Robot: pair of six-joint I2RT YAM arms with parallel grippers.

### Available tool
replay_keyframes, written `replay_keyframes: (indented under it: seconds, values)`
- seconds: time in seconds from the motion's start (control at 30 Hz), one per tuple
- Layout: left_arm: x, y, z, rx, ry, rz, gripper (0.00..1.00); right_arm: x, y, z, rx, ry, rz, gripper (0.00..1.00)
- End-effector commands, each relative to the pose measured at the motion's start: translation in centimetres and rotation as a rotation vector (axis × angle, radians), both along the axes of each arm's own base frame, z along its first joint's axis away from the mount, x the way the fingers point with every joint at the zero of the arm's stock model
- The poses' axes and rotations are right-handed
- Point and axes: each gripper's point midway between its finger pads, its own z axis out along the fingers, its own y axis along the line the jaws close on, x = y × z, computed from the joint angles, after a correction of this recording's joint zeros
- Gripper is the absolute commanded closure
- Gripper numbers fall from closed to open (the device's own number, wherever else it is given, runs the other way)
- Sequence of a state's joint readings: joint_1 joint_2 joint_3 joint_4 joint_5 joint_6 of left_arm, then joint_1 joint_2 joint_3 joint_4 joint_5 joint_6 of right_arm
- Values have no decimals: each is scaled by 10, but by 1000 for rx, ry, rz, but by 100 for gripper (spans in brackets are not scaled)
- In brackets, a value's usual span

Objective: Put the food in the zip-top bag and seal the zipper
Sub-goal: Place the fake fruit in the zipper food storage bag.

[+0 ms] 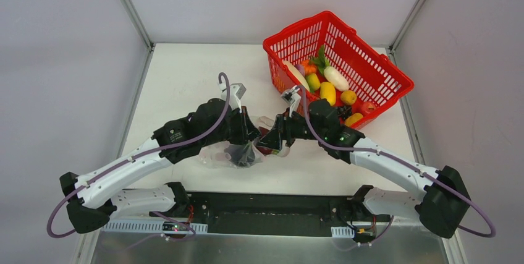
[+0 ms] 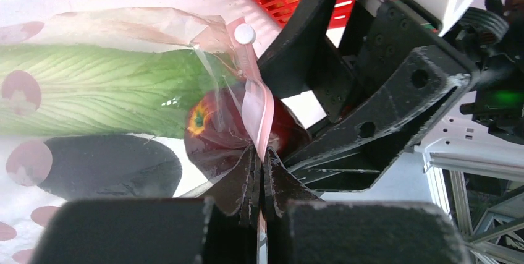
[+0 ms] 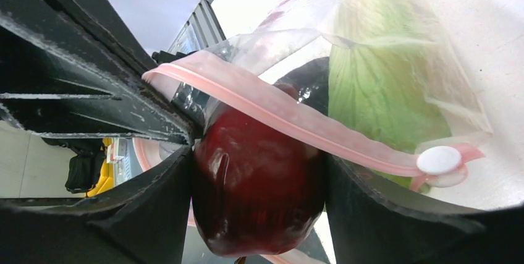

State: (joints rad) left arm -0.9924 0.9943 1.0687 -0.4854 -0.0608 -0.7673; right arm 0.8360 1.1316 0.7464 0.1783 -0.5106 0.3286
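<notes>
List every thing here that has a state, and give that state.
zip-top bag, mouth open, held up by the zipper.
zipper, unsealed.
left gripper, shut on the zipper.
right gripper, shut on the red apple at the bag's mouth.
green leafy piece, inside the bag.
red basket, upright, holding food.
</notes>
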Motion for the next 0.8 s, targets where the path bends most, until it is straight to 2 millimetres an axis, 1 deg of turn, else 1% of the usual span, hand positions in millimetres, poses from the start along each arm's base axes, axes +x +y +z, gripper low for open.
replay_keyframes:
  seconds: [0.0,0.1,0.23,0.33,0.37,0.43,0.5,0.6,0.67,0.77]
  values:
    - [1,-9,49,-138,-84,-32,100,-3,16,37,82,-76,77,59]
    - [3,-1,59,-157,-116,-6,100,-3,19,48,108,-104,75,51]
    - [5,17,74,-177,-168,51,100,-8,24,65,144,-139,92,42]
    - [2,24,94,-237,-211,59,99,-9,28,76,143,-157,108,31]
    - [1,28,100,-247,-226,63,99,-9,30,79,140,-161,110,28]
    - [1,37,106,-234,-243,86,99,-10,31,86,139,-179,114,25]
    - [4,49,105,-208,-253,129,99,-13,30,95,152,-201,123,20]
    - [7,65,99,-193,-261,195,99,-19,27,105,170,-221,143,16]
    - [8,72,94,-191,-260,227,99,-20,25,106,161,-227,145,14]
    - [9,77,88,-172,-257,248,99,-22,22,105,146,-233,152,11]
